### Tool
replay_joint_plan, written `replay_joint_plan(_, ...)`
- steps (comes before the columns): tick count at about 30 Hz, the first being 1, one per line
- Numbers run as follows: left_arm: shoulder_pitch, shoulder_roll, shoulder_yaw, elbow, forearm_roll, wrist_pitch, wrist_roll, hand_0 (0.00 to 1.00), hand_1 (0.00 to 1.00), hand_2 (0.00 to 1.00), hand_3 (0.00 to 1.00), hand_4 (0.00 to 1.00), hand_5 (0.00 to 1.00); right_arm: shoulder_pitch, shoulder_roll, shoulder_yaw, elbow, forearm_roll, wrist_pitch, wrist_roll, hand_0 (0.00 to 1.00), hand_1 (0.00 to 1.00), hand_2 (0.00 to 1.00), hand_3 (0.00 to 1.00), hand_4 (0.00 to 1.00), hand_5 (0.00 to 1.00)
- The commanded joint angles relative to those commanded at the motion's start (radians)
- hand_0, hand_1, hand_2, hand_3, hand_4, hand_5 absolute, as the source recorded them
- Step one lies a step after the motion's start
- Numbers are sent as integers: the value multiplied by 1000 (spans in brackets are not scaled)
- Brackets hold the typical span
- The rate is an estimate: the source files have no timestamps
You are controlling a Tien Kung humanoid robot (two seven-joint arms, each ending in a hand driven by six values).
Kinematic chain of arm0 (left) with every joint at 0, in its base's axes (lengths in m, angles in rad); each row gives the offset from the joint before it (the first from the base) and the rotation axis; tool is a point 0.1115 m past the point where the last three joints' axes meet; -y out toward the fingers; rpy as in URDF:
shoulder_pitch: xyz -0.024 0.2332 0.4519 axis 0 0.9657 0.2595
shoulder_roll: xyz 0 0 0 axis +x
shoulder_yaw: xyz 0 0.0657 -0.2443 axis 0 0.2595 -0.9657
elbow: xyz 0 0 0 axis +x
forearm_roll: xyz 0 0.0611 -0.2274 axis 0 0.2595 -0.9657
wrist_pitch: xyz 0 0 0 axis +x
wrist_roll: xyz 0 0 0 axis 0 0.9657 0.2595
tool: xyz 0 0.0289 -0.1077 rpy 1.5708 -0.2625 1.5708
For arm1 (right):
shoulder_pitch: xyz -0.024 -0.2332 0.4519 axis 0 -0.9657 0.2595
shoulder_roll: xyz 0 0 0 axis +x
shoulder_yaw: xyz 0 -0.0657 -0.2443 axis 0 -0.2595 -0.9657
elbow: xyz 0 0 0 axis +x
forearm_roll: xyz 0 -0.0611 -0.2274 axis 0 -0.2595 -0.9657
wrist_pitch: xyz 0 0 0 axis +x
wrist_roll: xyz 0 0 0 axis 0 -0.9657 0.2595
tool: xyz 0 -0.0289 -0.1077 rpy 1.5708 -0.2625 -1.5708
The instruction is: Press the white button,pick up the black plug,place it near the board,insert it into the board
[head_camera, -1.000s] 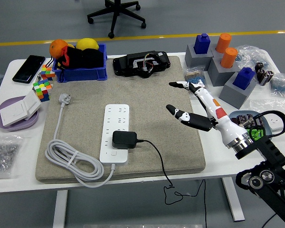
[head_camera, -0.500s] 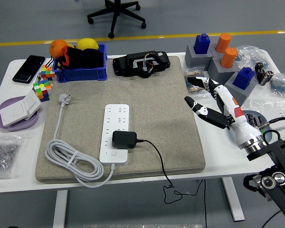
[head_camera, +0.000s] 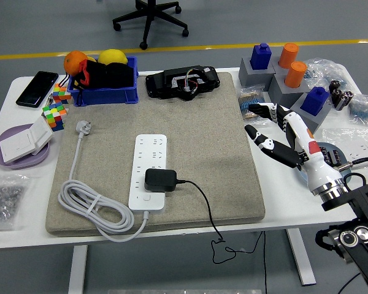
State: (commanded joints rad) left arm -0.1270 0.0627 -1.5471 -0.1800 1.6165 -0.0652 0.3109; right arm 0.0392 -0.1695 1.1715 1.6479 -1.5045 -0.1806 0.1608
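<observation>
My right robot hand (head_camera: 281, 131) spread wide, empty, right of grey mat (head_camera: 202, 122); black plug (head_camera: 159, 179) seated in white power strip (head_camera: 148, 164), near-left.

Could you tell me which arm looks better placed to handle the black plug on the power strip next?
The right. Its robot hand hovers open at the mat's right edge, with the black plug sitting on the power strip to its left. No left arm is in view.

White table (head_camera: 172, 236); grey mat (head_camera: 227, 171)
</observation>
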Motion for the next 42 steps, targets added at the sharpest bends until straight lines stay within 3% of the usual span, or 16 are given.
replay_joint_plan(12,85,3,-62,0,32,5,0,652,643,644,686,583,27,-41,42,-19,-22,-19,0,-11,818,743,713,689,821,508)
replay_joint_plan(23,112,25,-81,0,58,5,-1,652,644,644,686,583,26,-76,66,-9,-36,-41,21,-62,817,745,714,686,816,490)
replay_joint_plan(37,164,-1,-119,0,74,9,-6,652,643,644,686,584,25,-99,70,-10,-55,-46,33,-91,820,746,714,689,819,465)
replay_joint_plan(42,186,4,-136,0,98,8,-3,652,643,644,686,584,27,-112,79,-3,-57,-48,31,-90,820,749,714,689,817,460)
